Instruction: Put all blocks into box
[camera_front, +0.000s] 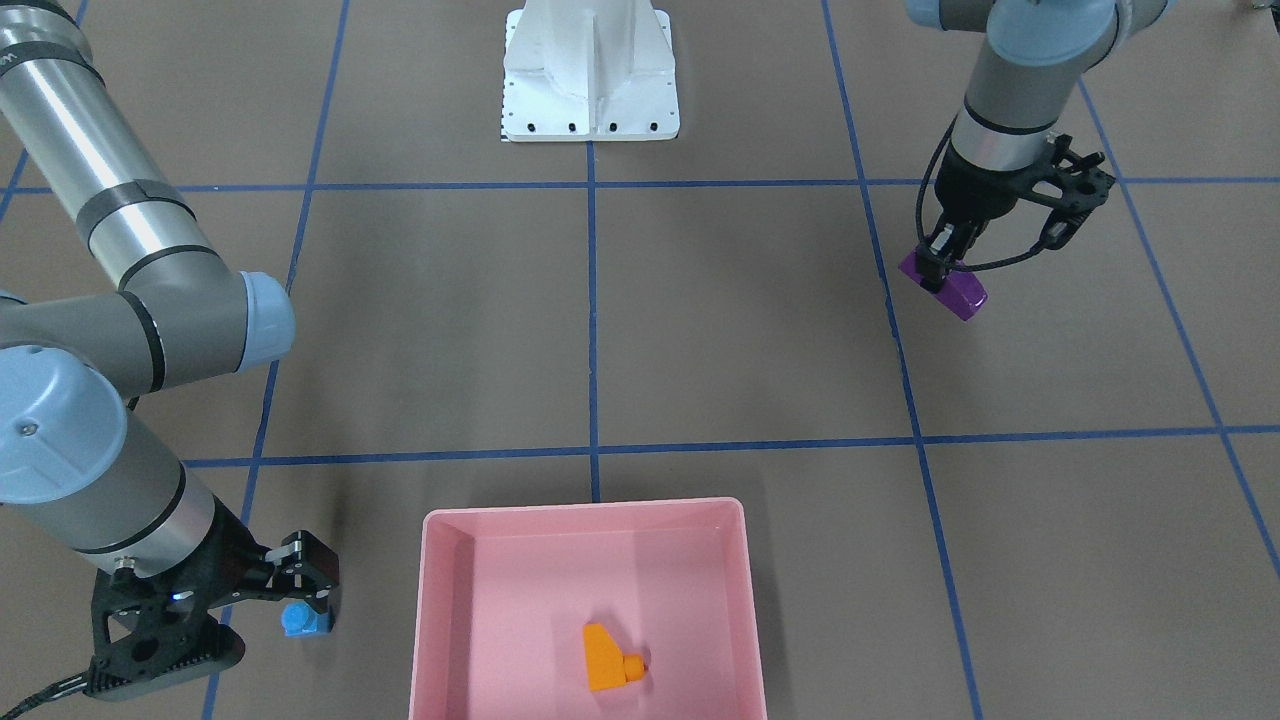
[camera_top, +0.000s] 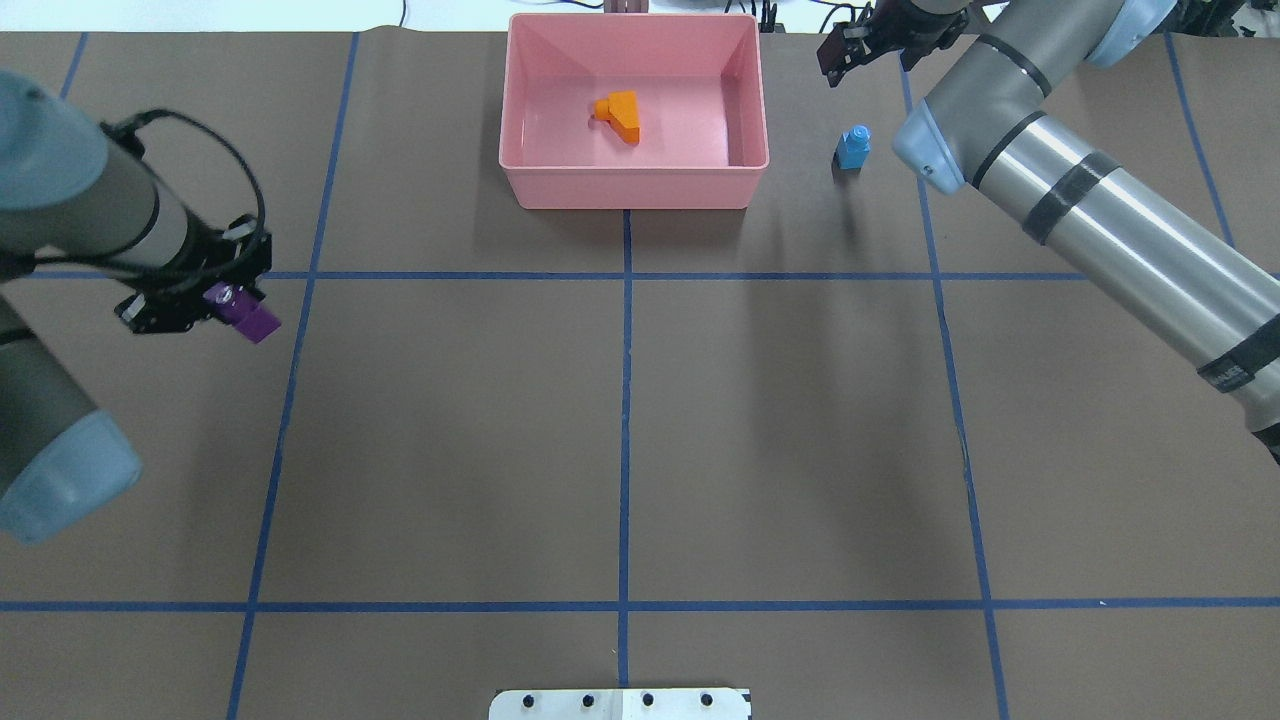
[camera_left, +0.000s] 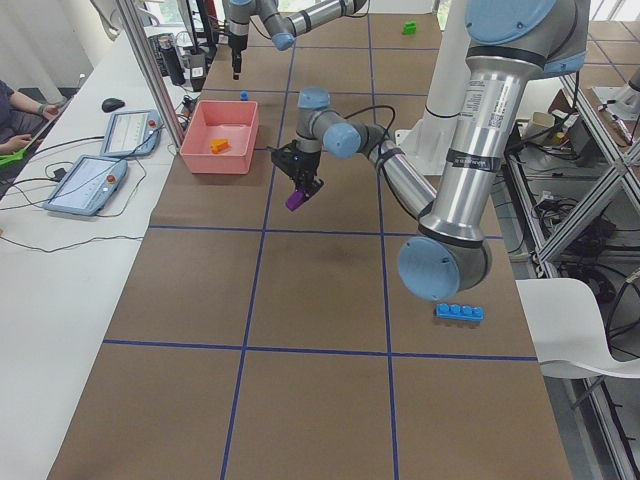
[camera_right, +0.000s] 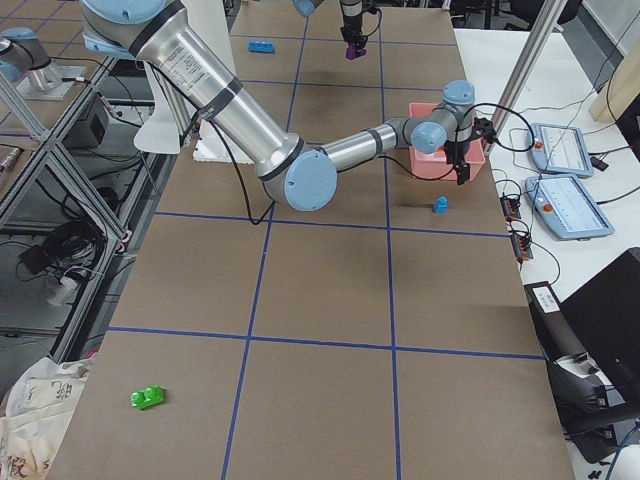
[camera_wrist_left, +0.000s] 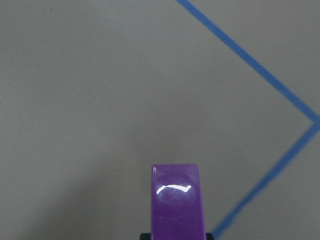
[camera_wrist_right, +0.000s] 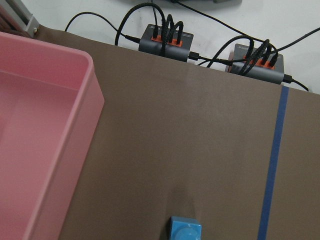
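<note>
Pink box (camera_front: 440, 600) low centre of front view, orange block (camera_front: 608, 660) inside. L tool (camera_front: 940, 262) upper right, clenched on purple block (camera_front: 958, 292), held off table (camera_front: 740, 330). R tool (camera_front: 315, 590) lower left, over small blue block (camera_front: 298, 620), which stands on table just beside box; tool is open. Long blue block (camera_left: 459, 311) & green block (camera_right: 148, 397) on table, well apart from box.

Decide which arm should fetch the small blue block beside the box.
Right: the right gripper hangs close to the small blue block; the left gripper is far across the table, gripping the purple block.
</note>
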